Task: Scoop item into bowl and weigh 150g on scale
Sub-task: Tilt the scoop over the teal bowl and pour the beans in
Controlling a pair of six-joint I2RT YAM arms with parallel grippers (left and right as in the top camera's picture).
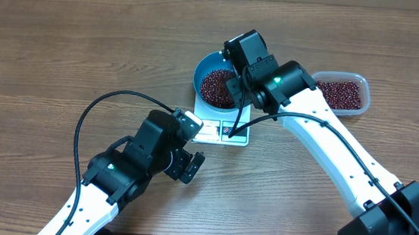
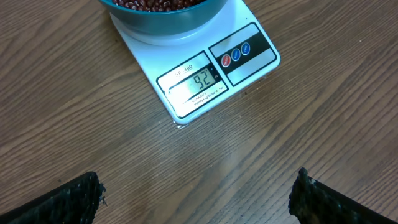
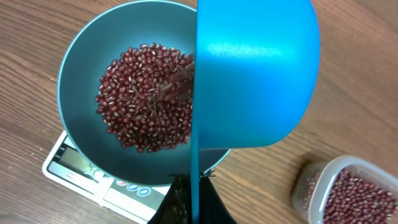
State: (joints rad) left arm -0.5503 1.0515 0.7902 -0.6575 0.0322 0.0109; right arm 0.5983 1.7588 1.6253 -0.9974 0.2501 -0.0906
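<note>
The blue bowl (image 1: pixel 201 66) stands on the white scale (image 1: pixel 209 133) and holds a heap of red-brown beans (image 1: pixel 215 87). In the right wrist view my right gripper (image 3: pixel 194 184) is shut on the thin handle of a blue scoop (image 3: pixel 255 74). The scoop is tipped on its side over the bowl (image 3: pixel 78 74), and blurred beans (image 3: pixel 146 96) drop from its edge. My left gripper (image 2: pixel 198 182) hangs open and holds nothing, over bare table in front of the scale (image 2: pixel 186 65). The scale's display shows a number beginning 92. From overhead the right gripper (image 1: pixel 236 78) covers the bowl's right side.
A clear plastic tub (image 1: pixel 342 93) of more beans sits right of the bowl, also at the lower right of the right wrist view as the tub (image 3: pixel 348 190). A black cable loops over the table by the left arm (image 1: pixel 125 167). Wooden tabletop surrounds everything.
</note>
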